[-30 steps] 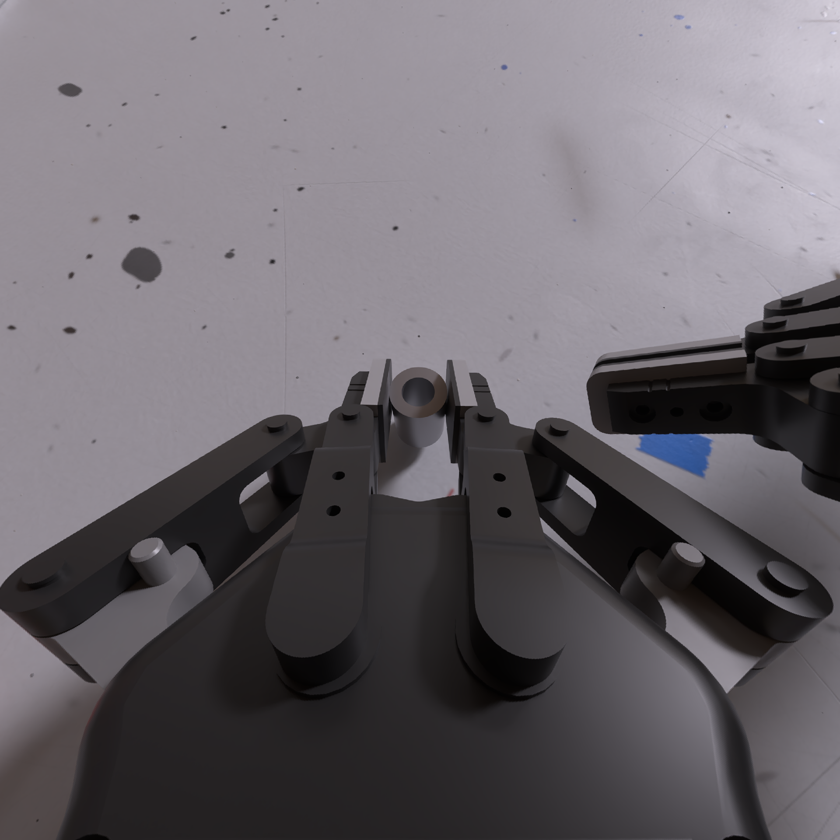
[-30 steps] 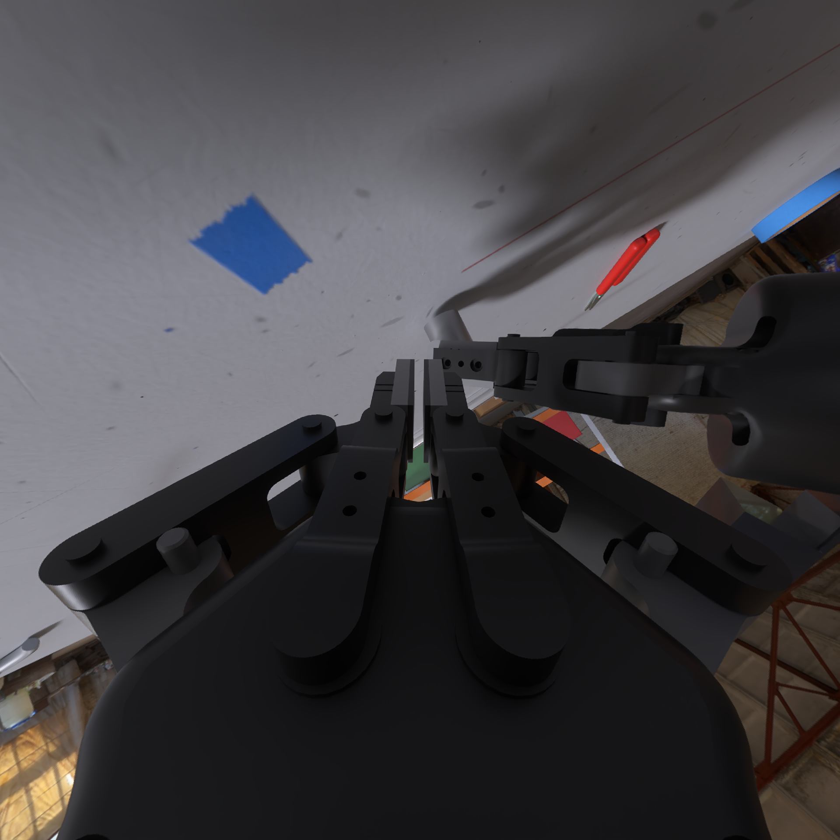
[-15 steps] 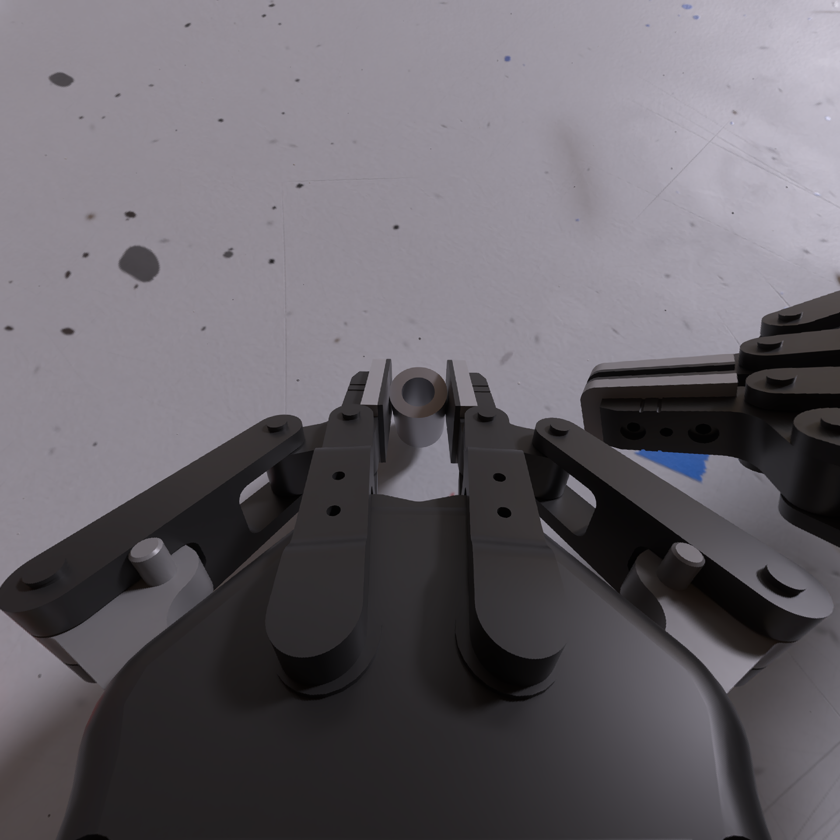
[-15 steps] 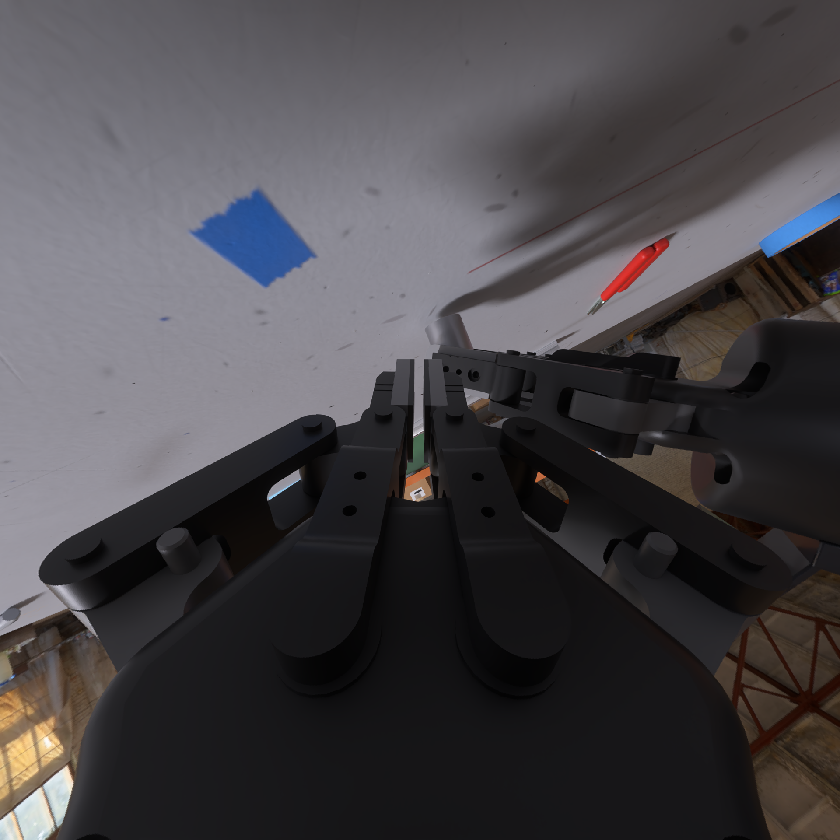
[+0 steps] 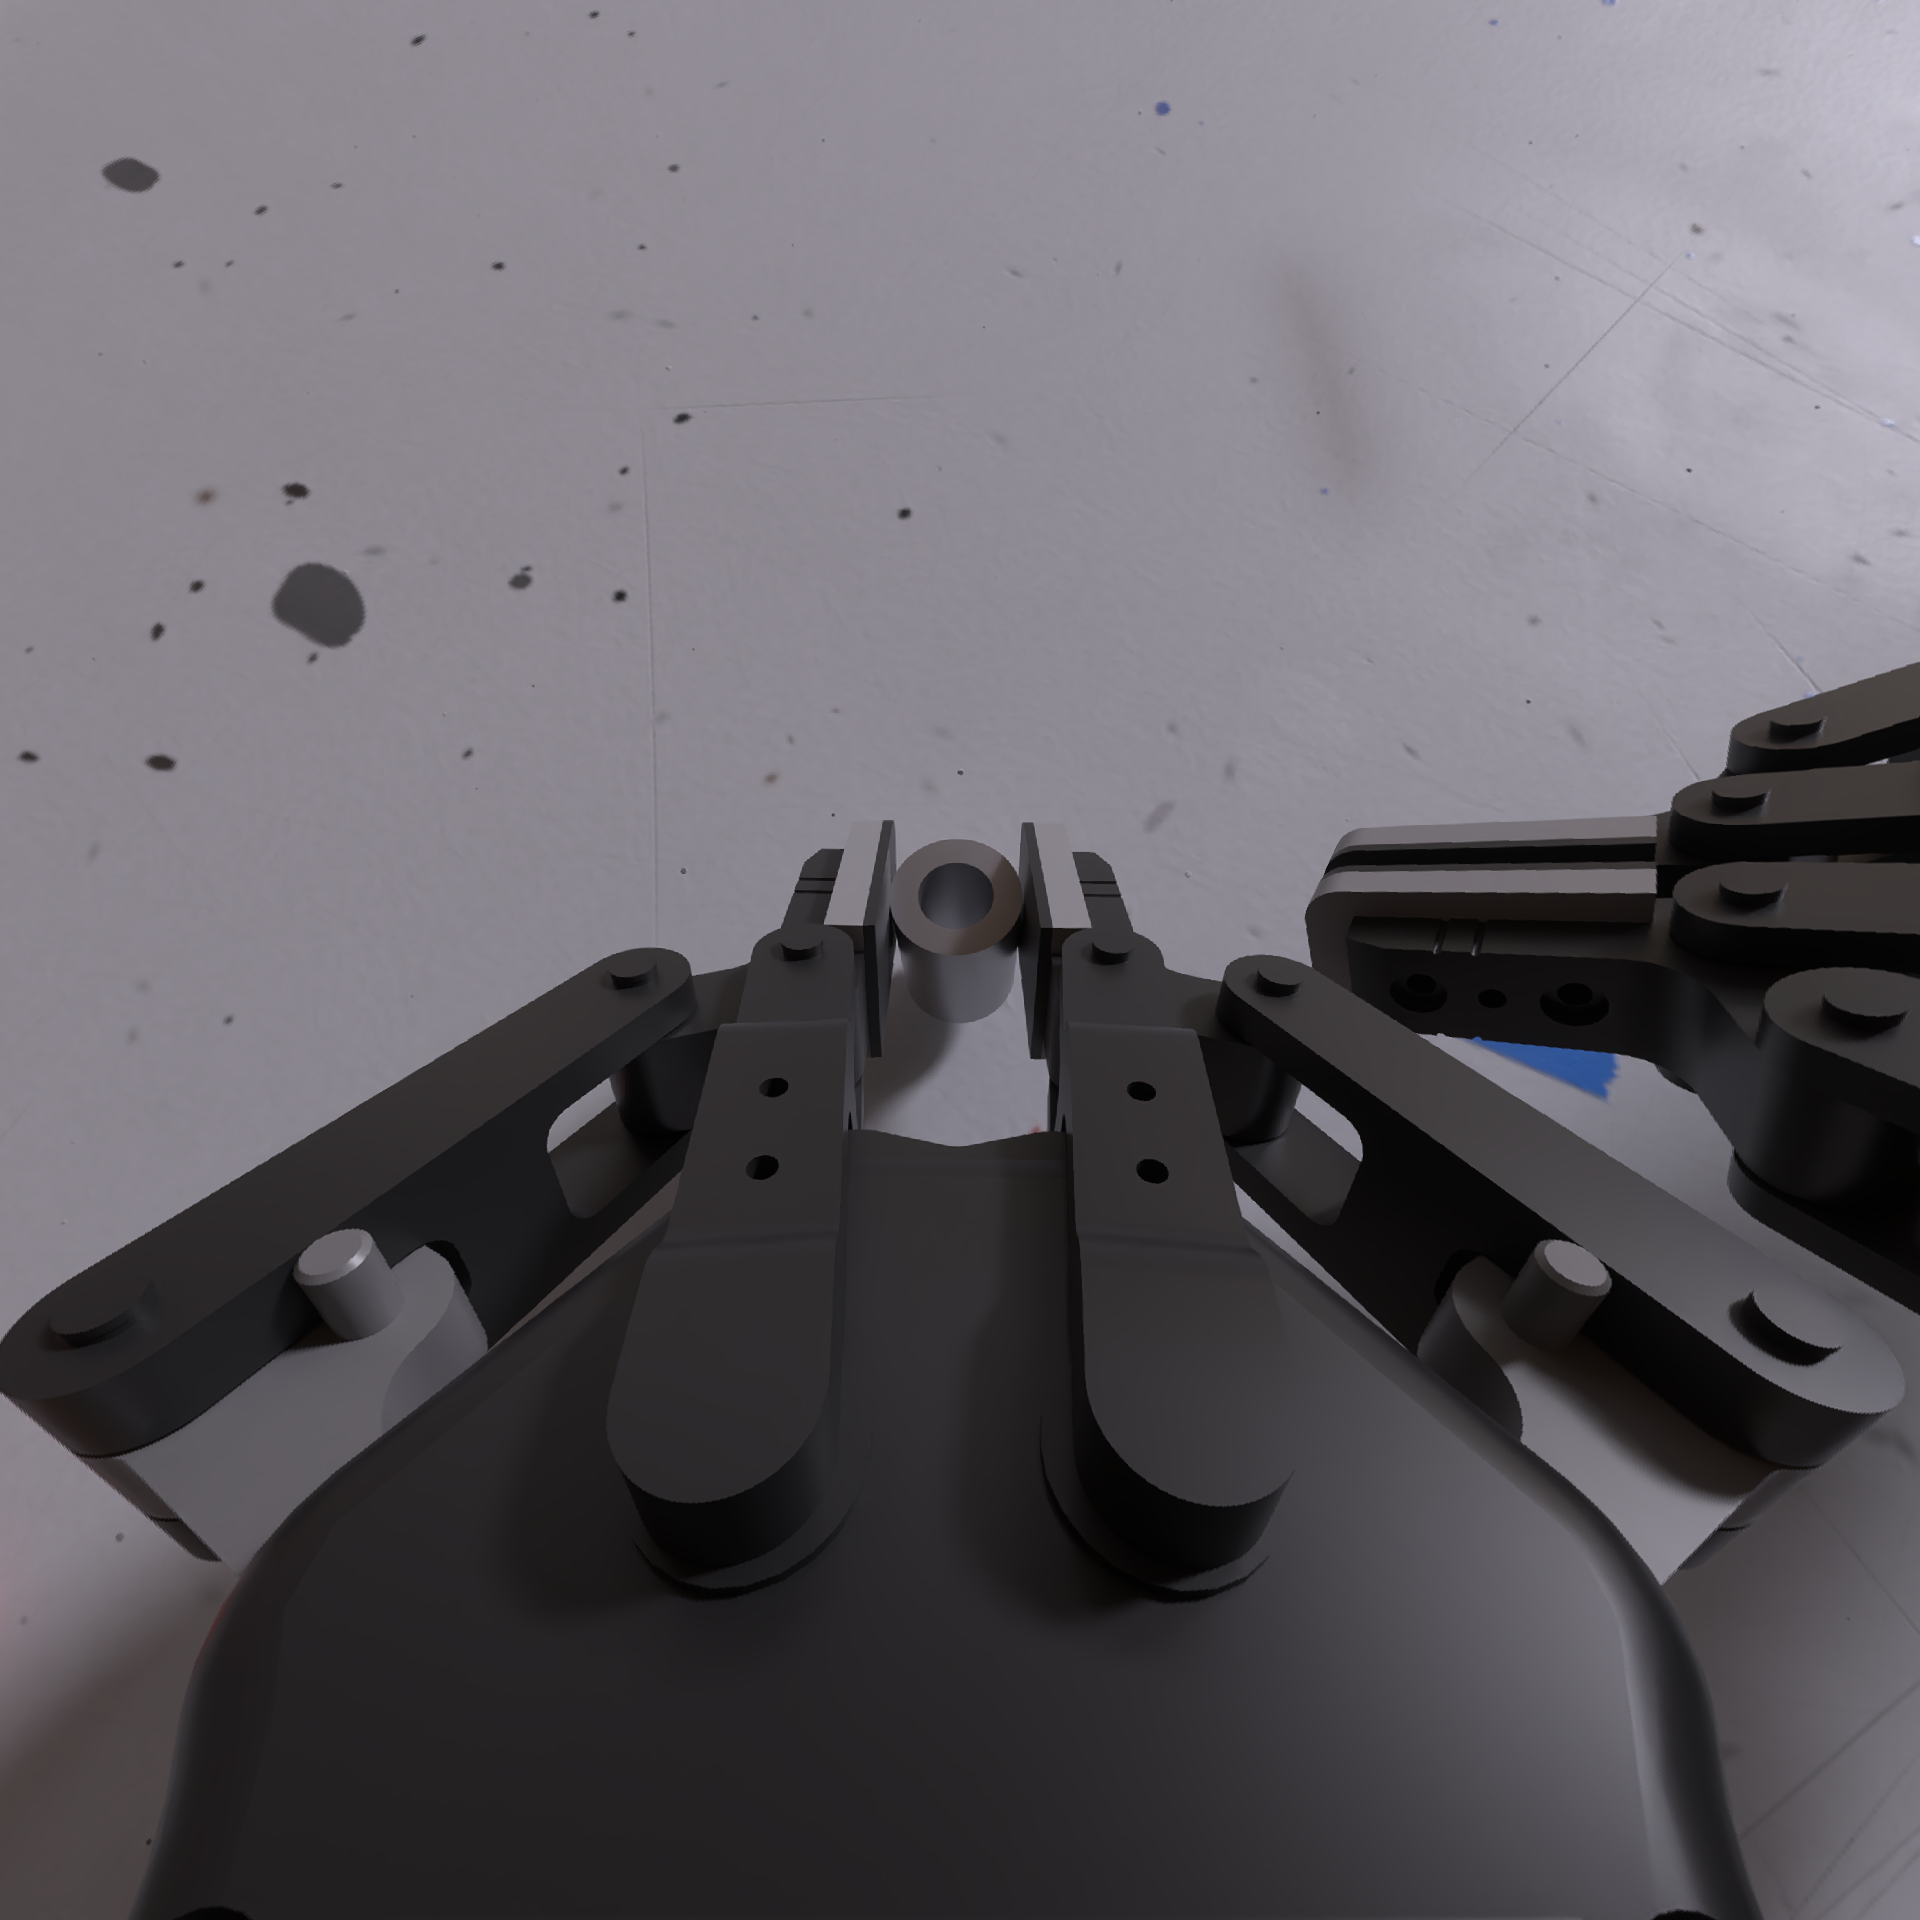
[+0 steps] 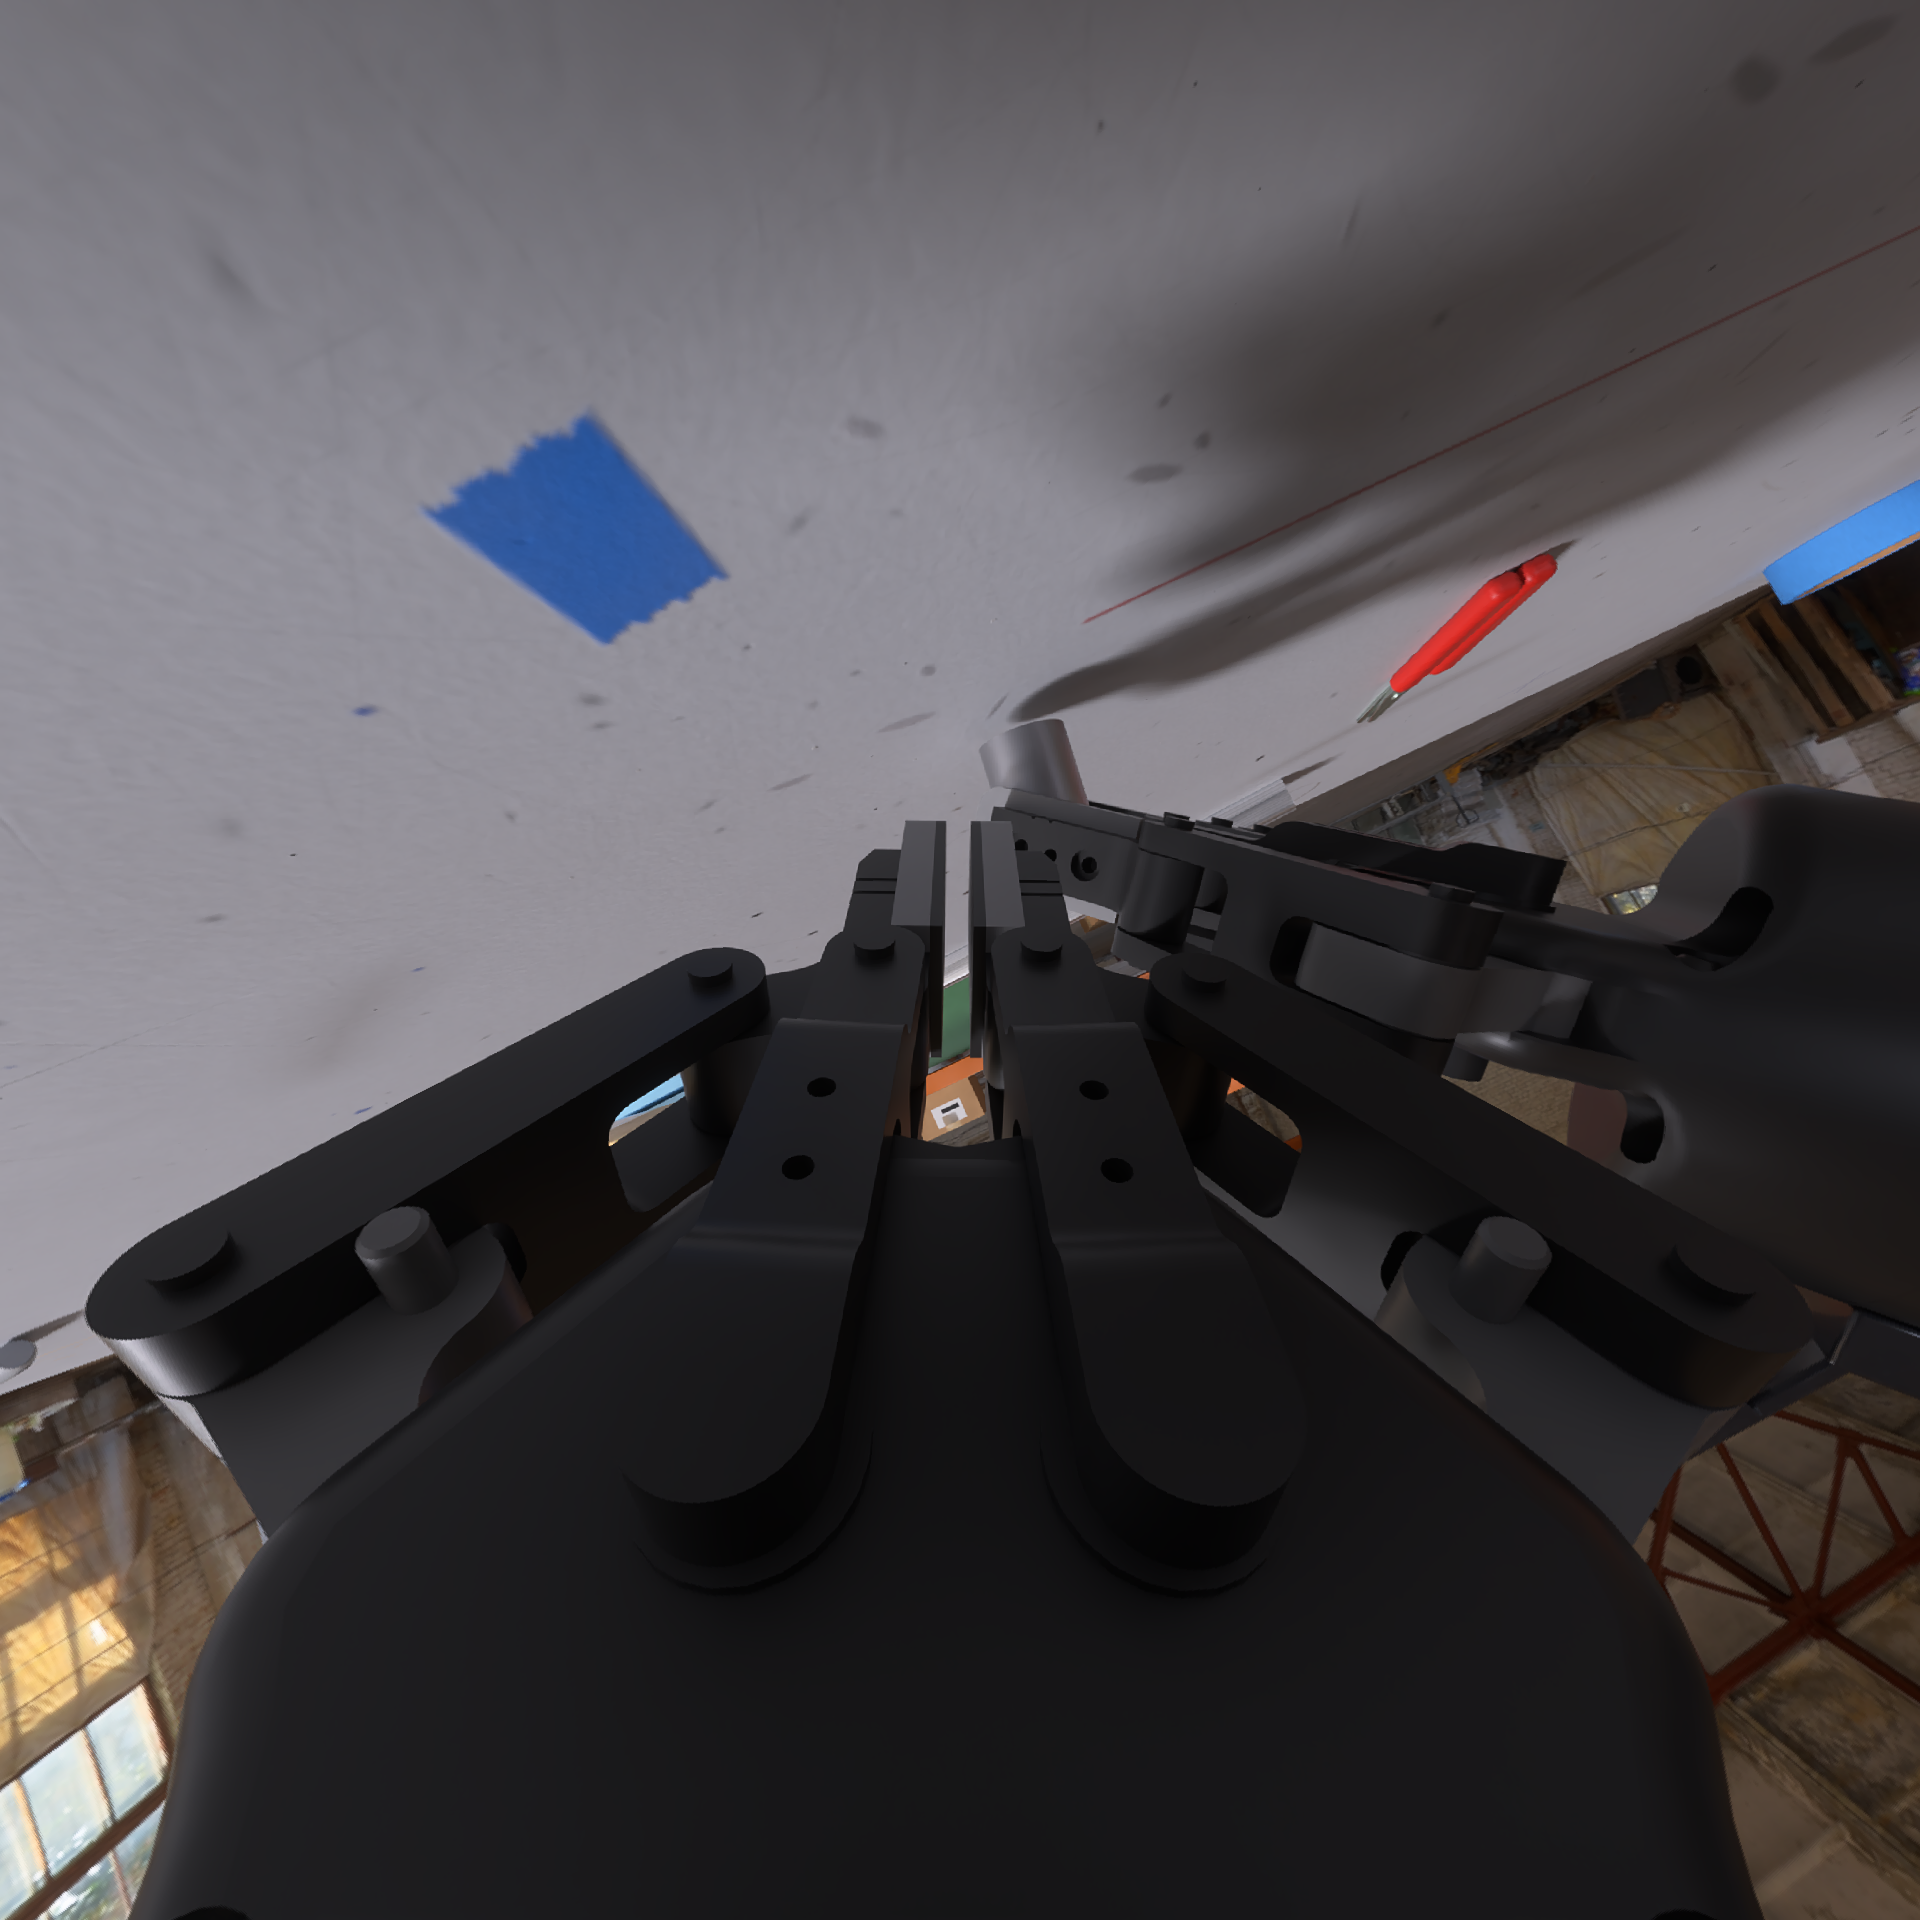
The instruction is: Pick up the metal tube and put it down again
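The metal tube point(image 5: 956, 940) is a short grey hollow cylinder, upright, seen from above in the left wrist view. My left gripper point(image 5: 956, 904) is shut on it, with one pad on each side. In the right wrist view the tube point(image 6: 1029, 764) sticks out past the left gripper's fingers point(image 6: 1101, 842), its far end close to the table with a long shadow beside it; I cannot tell if it touches. My right gripper point(image 6: 958, 862) is shut and empty, just beside the left one. It also shows at the right of the left wrist view point(image 5: 1455, 935).
The white speckled table point(image 5: 935, 416) lies under both grippers. A blue tape patch point(image 6: 577, 525) is stuck on it, partly hidden in the left wrist view point(image 5: 1558, 1065). A red-handled tool point(image 6: 1465, 644) lies near the table edge, by a blue strip point(image 6: 1849, 540).
The right gripper has drifted closer to the left gripper and now hides more of the blue tape in the left wrist view. The left gripper keeps its hold on the tube and has barely moved.
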Robot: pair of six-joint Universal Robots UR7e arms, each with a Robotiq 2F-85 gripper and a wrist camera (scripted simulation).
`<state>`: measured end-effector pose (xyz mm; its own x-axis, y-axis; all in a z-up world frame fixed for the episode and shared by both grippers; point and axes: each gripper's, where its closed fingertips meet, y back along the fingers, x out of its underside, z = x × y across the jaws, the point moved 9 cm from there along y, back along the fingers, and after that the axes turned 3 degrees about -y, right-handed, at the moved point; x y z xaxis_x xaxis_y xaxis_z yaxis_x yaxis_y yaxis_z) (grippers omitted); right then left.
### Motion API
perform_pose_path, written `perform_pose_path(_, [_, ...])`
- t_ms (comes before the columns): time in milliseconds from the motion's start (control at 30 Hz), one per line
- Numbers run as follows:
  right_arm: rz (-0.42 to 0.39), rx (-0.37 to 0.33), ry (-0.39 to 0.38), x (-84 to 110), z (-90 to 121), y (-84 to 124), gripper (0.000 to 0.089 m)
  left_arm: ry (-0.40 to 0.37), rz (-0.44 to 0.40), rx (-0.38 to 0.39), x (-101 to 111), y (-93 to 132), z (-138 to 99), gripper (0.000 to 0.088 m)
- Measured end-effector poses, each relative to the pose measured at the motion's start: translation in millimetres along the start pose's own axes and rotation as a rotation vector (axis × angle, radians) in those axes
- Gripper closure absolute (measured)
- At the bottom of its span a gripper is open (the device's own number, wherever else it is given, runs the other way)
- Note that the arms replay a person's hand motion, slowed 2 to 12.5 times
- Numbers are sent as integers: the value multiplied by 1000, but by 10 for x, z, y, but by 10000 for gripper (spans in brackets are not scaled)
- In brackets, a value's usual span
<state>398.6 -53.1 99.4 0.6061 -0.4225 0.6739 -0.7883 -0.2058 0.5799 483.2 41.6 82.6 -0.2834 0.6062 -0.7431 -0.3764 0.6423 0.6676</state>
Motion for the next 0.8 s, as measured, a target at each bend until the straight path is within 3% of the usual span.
perform_pose_path(800, [19,-17,53,-12,-5,-14,851,9,-1,3,-12,-13,16,669])
